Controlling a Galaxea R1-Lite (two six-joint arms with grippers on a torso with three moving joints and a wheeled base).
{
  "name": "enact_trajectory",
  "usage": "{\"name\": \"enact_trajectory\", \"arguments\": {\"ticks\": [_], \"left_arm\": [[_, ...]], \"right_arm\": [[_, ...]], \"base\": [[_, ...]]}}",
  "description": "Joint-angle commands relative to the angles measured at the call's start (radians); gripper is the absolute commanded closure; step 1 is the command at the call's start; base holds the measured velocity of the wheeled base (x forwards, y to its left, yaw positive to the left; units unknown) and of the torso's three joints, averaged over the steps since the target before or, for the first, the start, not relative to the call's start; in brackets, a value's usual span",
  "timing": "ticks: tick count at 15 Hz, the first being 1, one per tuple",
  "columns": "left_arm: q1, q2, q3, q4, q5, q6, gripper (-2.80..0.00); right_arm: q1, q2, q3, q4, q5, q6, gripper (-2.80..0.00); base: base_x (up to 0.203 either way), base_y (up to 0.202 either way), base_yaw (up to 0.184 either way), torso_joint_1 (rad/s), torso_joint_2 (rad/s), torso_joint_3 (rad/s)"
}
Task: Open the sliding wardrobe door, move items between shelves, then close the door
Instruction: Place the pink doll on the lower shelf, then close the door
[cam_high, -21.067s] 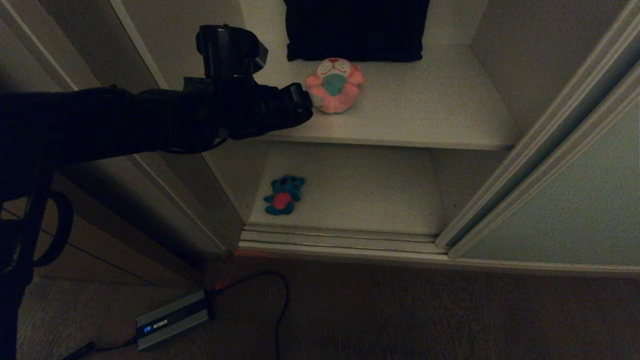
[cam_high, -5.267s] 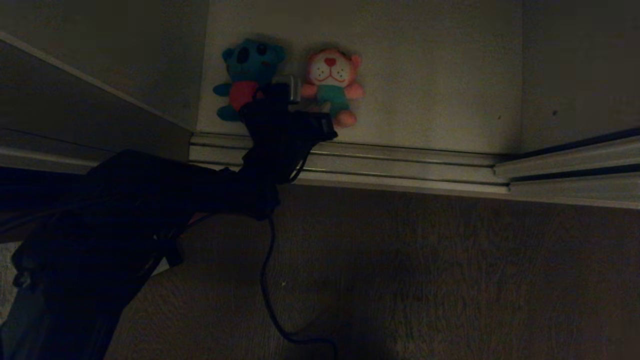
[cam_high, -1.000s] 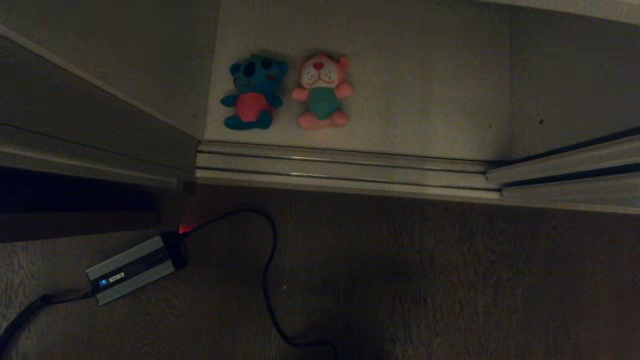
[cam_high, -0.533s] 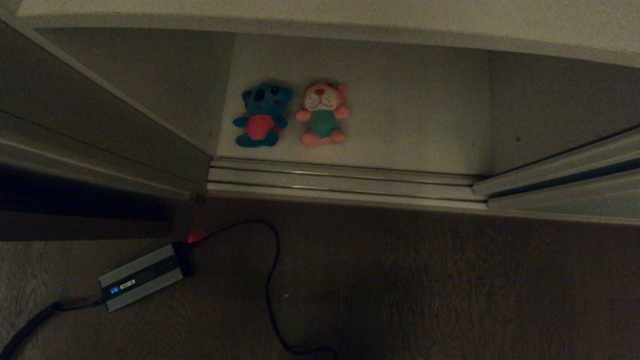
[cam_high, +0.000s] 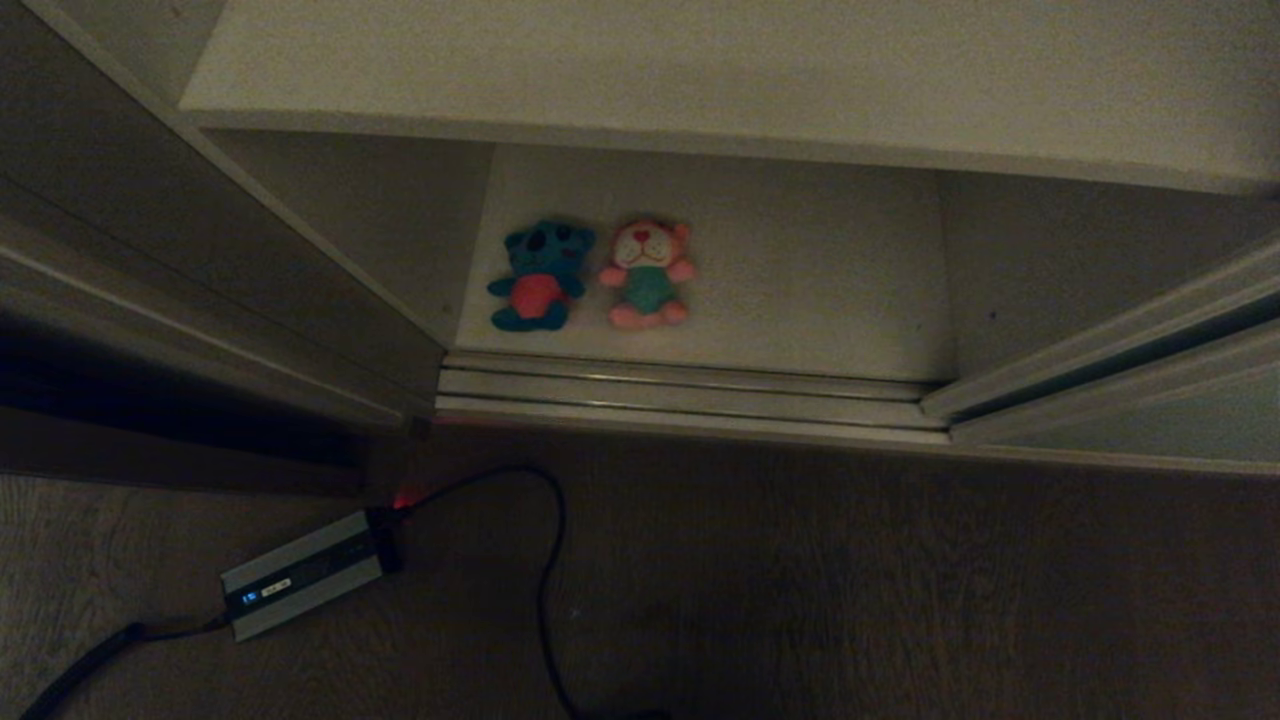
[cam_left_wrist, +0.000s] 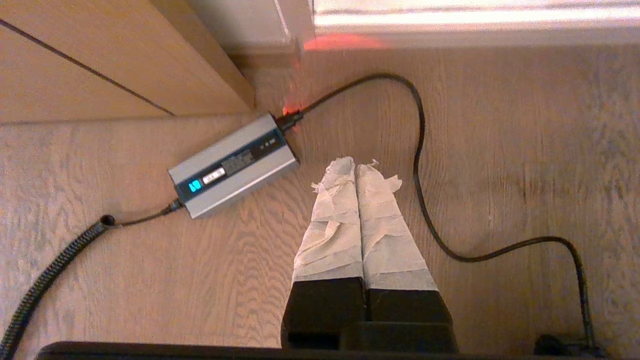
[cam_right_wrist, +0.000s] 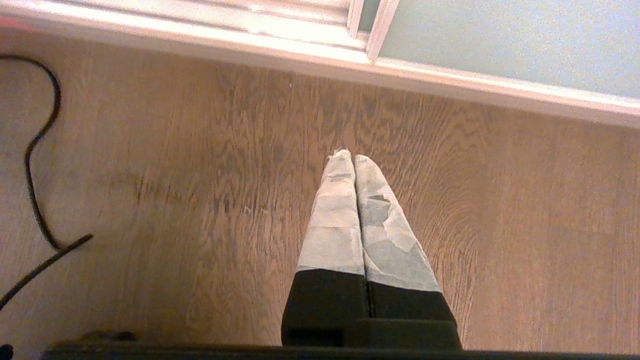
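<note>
From the head view, the wardrobe stands open. Two small plush toys sit side by side on the lower shelf (cam_high: 800, 270), close to its front edge and toward the left wall. The blue toy (cam_high: 540, 275) has a red belly and is on the left. The pink toy (cam_high: 647, 272) has a white face and a teal shirt and is just beside it on the right. The upper shelf (cam_high: 700, 70) runs across the top. The metal floor track (cam_high: 690, 392) lies in front of the toys. The sliding wardrobe door (cam_high: 1160, 430) is pushed off to the right. A grey box (cam_high: 303, 575) with a black cable (cam_high: 545, 560) lies on the wooden floor (cam_high: 900, 580). No arm shows here.

In the left wrist view, the left gripper (cam_left_wrist: 357, 167) hangs over the floor. Its taped jaws are pressed together and hold nothing. The grey box is just beyond the tips, and the cable curves around beside them.

In the right wrist view, the right gripper (cam_right_wrist: 348, 157) also hangs over the floor. Its jaws are together and empty. The pale green door and its cream frame are well ahead of it.
</note>
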Motion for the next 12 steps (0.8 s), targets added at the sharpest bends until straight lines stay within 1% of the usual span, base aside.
{"name": "enact_trajectory", "arguments": {"ticks": [1, 12], "left_arm": [[0.000, 0.004, 0.000, 0.000, 0.000, 0.001, 0.00], [0.000, 0.002, 0.000, 0.000, 0.001, -0.010, 0.00]], "right_arm": [[0.000, -0.002, 0.005, 0.001, 0.000, 0.000, 0.00], [0.000, -0.002, 0.005, 0.000, 0.000, 0.000, 0.00]], "base": [[0.000, 0.000, 0.000, 0.001, 0.00, 0.206], [0.000, 0.000, 0.000, 0.001, 0.00, 0.205]]}}
